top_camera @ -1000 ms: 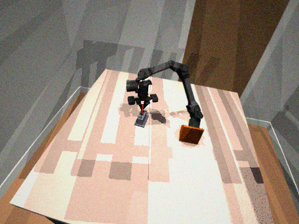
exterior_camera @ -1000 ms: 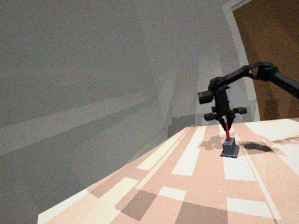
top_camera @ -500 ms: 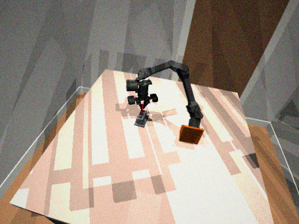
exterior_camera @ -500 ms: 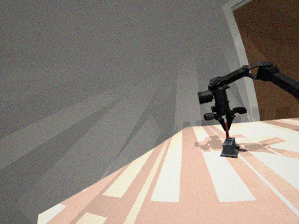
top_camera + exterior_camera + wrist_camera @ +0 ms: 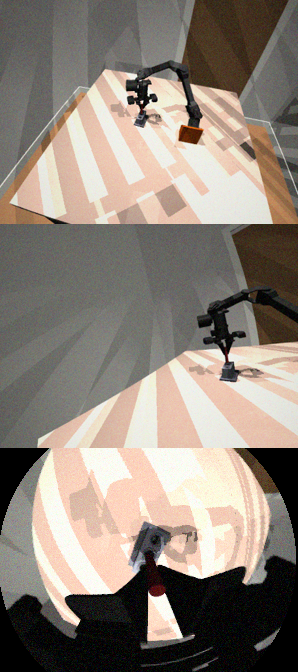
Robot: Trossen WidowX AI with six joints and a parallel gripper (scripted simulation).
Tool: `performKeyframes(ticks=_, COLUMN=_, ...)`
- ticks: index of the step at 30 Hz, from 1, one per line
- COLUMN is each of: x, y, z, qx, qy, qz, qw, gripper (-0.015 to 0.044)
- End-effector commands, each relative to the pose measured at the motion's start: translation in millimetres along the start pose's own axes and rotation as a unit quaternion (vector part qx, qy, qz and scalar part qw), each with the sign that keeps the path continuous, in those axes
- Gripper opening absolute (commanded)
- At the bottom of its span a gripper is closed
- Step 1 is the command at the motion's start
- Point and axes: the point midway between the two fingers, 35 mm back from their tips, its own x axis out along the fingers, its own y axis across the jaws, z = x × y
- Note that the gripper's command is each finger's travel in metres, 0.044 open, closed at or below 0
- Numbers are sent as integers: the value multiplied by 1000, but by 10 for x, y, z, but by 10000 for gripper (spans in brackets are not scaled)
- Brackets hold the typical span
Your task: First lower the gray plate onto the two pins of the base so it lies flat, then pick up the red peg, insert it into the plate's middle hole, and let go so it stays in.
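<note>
My gripper [image 5: 142, 106] [image 5: 226, 352] [image 5: 152, 569] is shut on the red peg [image 5: 142, 110] [image 5: 227, 356] [image 5: 155, 580] and holds it near upright, pointing down. The peg's lower end is at the top of the gray plate [image 5: 141, 116] [image 5: 149, 534], which appears to lie flat on the block-like base [image 5: 140, 124] [image 5: 229, 379]. In the wrist view one dark hole of the plate shows beyond the peg. I cannot tell whether the peg's tip is inside a hole or just above it, and the pins are hidden.
The striped table [image 5: 98, 154] [image 5: 176, 420] carries strong light and shadow bands. An orange block [image 5: 191, 135] stands at the foot of the arm, to the right of the base in the top view. The arm arches over the table's back part.
</note>
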Motion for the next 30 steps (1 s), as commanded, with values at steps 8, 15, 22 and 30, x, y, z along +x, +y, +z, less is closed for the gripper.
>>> performKeyframes(ticks=8, x=92, y=-7, z=18, qx=-1, qy=-1, qz=0, qw=1000, gripper=0)
performKeyframes(ticks=15, x=157, y=-25, z=22, qx=-1, qy=-2, qz=0, qw=1000, gripper=0)
performKeyframes(ticks=22, x=149, y=-15, z=18, qx=0, qy=0, qz=-1, qw=1000, gripper=0)
performKeyframes(ticks=30, x=156, y=-19, z=16, qx=0, qy=0, qz=-1, qw=1000, gripper=0)
